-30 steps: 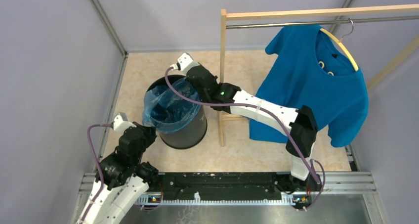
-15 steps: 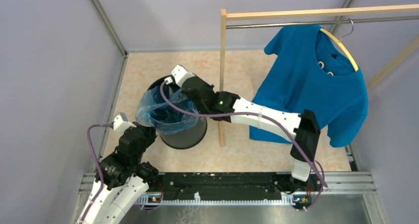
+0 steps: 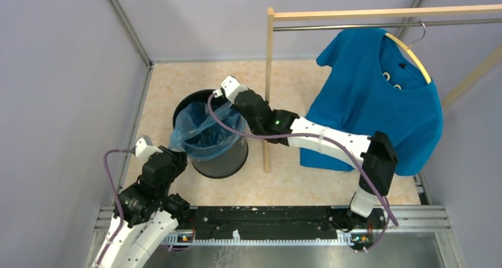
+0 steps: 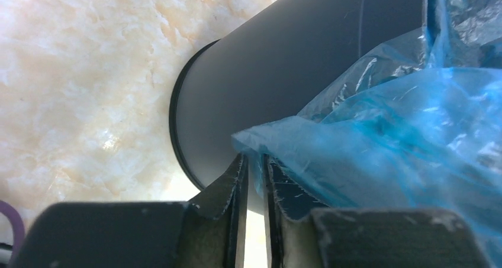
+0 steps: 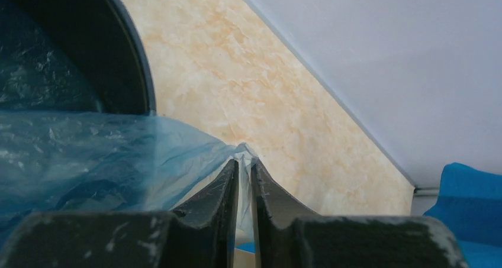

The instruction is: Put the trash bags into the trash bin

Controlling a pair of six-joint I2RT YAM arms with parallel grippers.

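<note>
Trash bag (image 3: 201, 135) drapes over the mouth of the trash bin (image 3: 231, 161). Its near-left edge is caught between the tips of the left gripper (image 4: 253, 161), whose jaws stand only a slit apart. Equally narrow, the right gripper (image 5: 244, 164) pinches the far-right edge above the rim. A wooden rack post (image 3: 267, 90) stands just right of the bin, beside the right arm, with a blue T-shirt (image 3: 367, 102) hanging beyond.

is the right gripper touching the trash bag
Touching. The right wrist view shows the right gripper pinching a fold of the trash bag between its fingertips.
</note>
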